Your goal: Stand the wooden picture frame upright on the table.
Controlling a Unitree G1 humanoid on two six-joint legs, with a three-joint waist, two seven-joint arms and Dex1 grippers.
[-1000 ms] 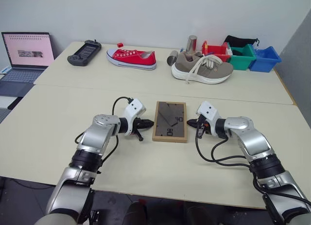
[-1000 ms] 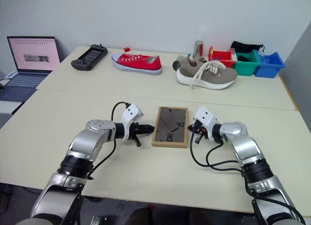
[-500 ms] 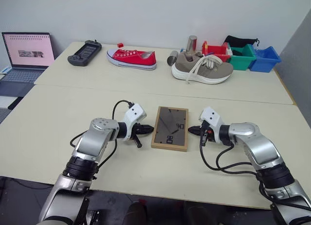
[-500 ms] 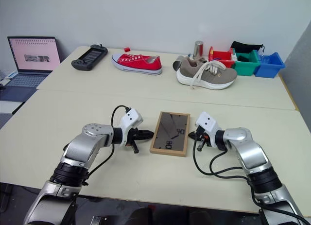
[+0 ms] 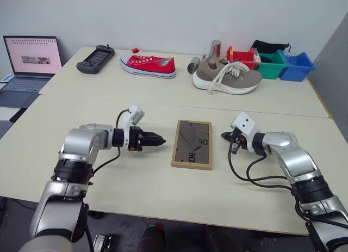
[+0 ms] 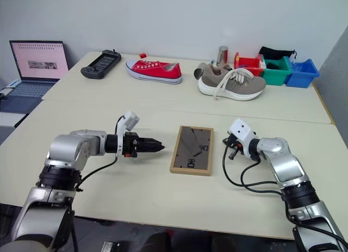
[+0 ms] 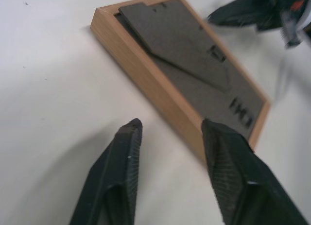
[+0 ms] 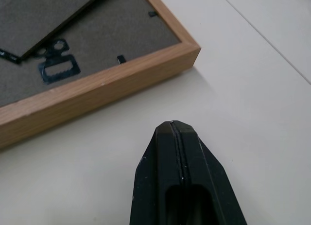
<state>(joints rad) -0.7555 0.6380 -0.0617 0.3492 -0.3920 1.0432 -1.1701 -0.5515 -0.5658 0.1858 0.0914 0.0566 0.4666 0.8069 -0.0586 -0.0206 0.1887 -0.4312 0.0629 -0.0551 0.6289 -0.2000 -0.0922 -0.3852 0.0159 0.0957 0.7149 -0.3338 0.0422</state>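
The wooden picture frame [image 5: 192, 144] is seen lying flat on the table [image 5: 163, 192], face down, with its dark back panel and stand flap turned up. It is flanked by the two grippers, and neither is touching it. The step in hand is judged to be the approach before any lift: nothing has been grasped, and the frame has not yet been raised from the tabletop.

The left gripper [image 5: 157, 139] is held level with the frame's left long edge, a little short of it, and its two black fingers [image 7: 119, 169] are shown parted in the left wrist view, with the light-wood side rail lying just ahead of the tips. The right gripper [image 5: 227, 136] is poised near the opposite long edge, and a strip of bare table is left between. Its fingers [image 8: 177, 186] are pressed together on nothing, as shown by the right wrist view, where a corner of the frame and a small hanger on the back panel are seen just beyond the tips.

The next move is judged to call for the parted left fingers to be carried forward over the near rail and closed on it. The frame would then be tipped up, and the flap swung out behind so that it can be left standing.
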